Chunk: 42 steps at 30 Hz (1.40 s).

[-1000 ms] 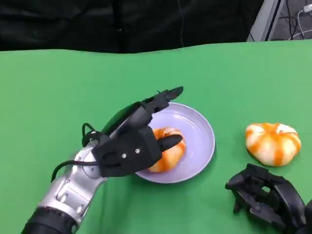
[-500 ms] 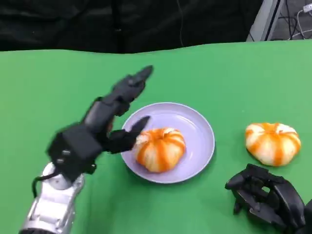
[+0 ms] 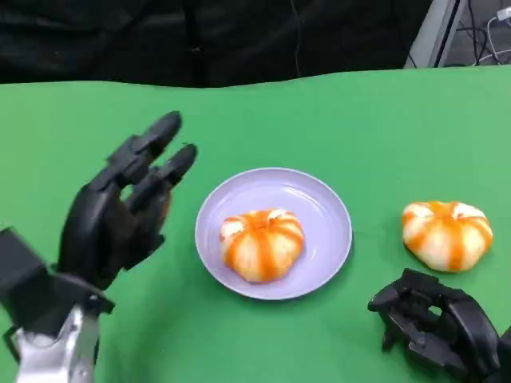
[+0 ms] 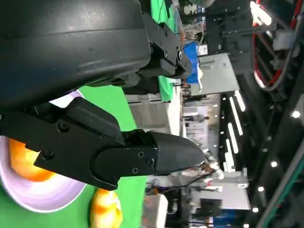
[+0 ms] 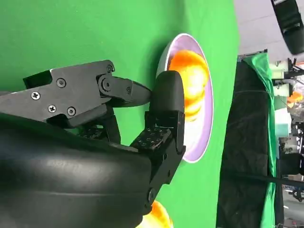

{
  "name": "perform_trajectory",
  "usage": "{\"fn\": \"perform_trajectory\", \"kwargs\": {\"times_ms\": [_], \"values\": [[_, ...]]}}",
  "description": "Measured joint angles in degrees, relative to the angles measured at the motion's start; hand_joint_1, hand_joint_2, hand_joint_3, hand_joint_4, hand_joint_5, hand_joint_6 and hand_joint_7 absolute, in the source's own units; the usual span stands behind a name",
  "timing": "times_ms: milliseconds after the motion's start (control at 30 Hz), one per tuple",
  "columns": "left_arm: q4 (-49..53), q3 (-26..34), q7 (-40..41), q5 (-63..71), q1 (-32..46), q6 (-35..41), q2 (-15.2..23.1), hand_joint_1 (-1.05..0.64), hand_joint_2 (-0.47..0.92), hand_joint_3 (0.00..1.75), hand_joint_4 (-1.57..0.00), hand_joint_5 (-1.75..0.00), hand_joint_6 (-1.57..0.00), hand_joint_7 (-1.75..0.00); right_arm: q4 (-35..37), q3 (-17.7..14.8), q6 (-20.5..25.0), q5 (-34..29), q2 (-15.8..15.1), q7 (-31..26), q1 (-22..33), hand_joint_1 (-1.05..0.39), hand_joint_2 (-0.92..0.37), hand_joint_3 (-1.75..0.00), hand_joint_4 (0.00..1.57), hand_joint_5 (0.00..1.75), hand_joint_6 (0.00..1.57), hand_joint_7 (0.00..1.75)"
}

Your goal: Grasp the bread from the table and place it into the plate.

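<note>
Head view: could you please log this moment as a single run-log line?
bread: in plate | second bread: on table, right of plate | left hand: open, beside plate | right hand: curled, holding nothing

The head view looks down from high up at the green table (image 3: 383, 120), facing its far edge and the dark wall behind it. It takes in most of the table.

The left wrist view sits very close behind the left hand (image 4: 95, 71), turned on its side. It looks past the fingers and over a table edge into a room with lights.

The right wrist view sits very close behind the right hand (image 5: 95, 156), also turned on its side, and faces across the table toward the plate (image 5: 207, 118).

All three views share the plate and the bread (image 3: 262, 243) on it. They also share the second bread (image 3: 445, 234) near the table's right edge.
</note>
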Motion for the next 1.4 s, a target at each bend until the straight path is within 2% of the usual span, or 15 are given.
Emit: {"fn": "perform_trajectory", "kwargs": {"times_ms": [233, 467, 633, 767, 1200, 1333, 1367, 1400], "values": [[-0.6, 2.6, -2.4, -3.1, 1.8, 0.2, -1.1, -0.81, 0.92, 0.50, -0.50, -0.05, -0.44, -0.03, -0.1, 0.0, 0.2, 0.0, 0.0, 0.3, 0.0, -0.24, -0.92, -0.47, 0.66, 1.75, 0.73, 1.14], [-1.2, 4.4, -3.0, -4.5, 3.5, 0.7, -1.5, -0.81, 0.92, 0.50, -0.51, -0.04, -0.45, -0.02, 0.0, -0.2, 0.2, 0.1, -0.1, 0.5, 0.0, -0.24, -0.92, -0.47, 0.66, 1.75, 0.73, 1.14], [0.5, 7.3, -5.6, -6.4, 6.7, -1.0, -1.8, -0.78, 0.92, 0.45, -0.61, -0.05, -0.51, -0.03, 0.1, -0.2, 0.2, 0.1, -0.2, 0.7, 0.0, -0.24, -0.92, -0.47, 0.65, 1.75, 0.73, 1.14], [2.7, 10.4, -6.9, -8.9, 9.5, -1.1, -2.3, -0.76, 0.92, 0.43, -0.63, -0.04, -0.52, -0.02, 0.1, -0.2, 0.2, 0.3, -0.5, 0.7, -0.1, -0.25, -0.92, -0.46, 0.66, 1.75, 0.73, 1.13], [7.9, 16.0, -12.9, -11.7, 10.3, -2.3, -2.7, -0.74, 0.92, 0.42, -0.64, -0.02, -0.53, -0.01, 0.2, -0.2, 0.4, 0.4, -0.6, 0.8, 0.0, -0.24, -0.92, -0.47, 0.65, 1.75, 0.73, 1.13], [9.6, 17.3, -13.6, -11.9, 10.4, -2.4, -2.7, -0.63, 0.92, 0.38, -0.66, -0.02, -0.55, -0.01, 0.3, -0.2, 0.4, 0.5, -0.6, 1.3, -0.1, -0.25, -0.92, -0.47, 0.64, 1.75, 0.73, 1.13], [9.8, 17.7, -13.6, -12.1, 10.4, -2.4, -2.7, -0.42, 0.92, 0.36, -0.66, -0.02, -0.55, -0.01, 0.4, -0.2, 0.4, 0.6, -0.6, 1.3, -0.1, -0.24, -0.92, -0.46, 0.64, 1.75, 0.73, 1.13], [9.9, 18.0, -13.6, -12.1, 10.4, -2.4, -2.7, -0.33, 0.92, 0.35, -0.66, -0.01, -0.56, -0.01, 0.4, -0.3, 0.4, 0.6, -0.6, 1.3, -0.1, -0.24, -0.92, -0.46, 0.64, 1.75, 0.73, 1.13]]}}
